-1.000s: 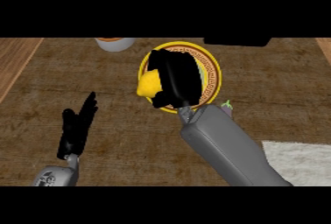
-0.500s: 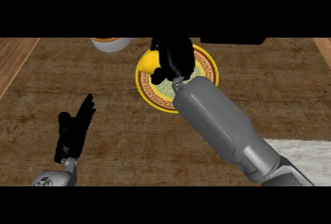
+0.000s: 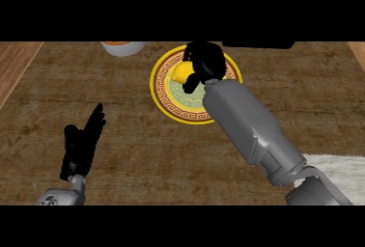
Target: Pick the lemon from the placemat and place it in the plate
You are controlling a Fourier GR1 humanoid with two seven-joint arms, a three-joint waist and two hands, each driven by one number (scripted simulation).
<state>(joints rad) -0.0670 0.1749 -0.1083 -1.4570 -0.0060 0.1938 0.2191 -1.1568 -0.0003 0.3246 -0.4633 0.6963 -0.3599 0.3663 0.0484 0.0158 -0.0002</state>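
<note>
— Nearest us, at seven o'clock, our left hand [image 3: 80, 147] rests on the brown surface with its fingers straight and relaxed, holding nothing. No trouble there?

— None that we can see. At four o'clock lies the corner of the white mat [image 3: 339, 166], and from there our right forearm [image 3: 249, 125] runs up toward twelve, crossing over the plate [image 3: 162, 99].

— And the lemon [image 3: 182, 73]?

— It sits above the plate's far half, toward eleven o'clock of the plate's centre. Our right hand [image 3: 205, 58] has its fingers curled round the lemon from the far side. We cannot tell whether the fruit touches the plate yet.

— So what worries us?

— The release. A lemon is rounded; if we let go while it hangs above the plate, we judge it could bounce or roll over the far rim. Fingers opening unevenly might also drag it along.

— Anything beyond?

— A white cup [image 3: 122, 48] stands just past the plate at ten o'clock. A runaway lemon, or our hand pulling back carelessly, might knock it.
</note>
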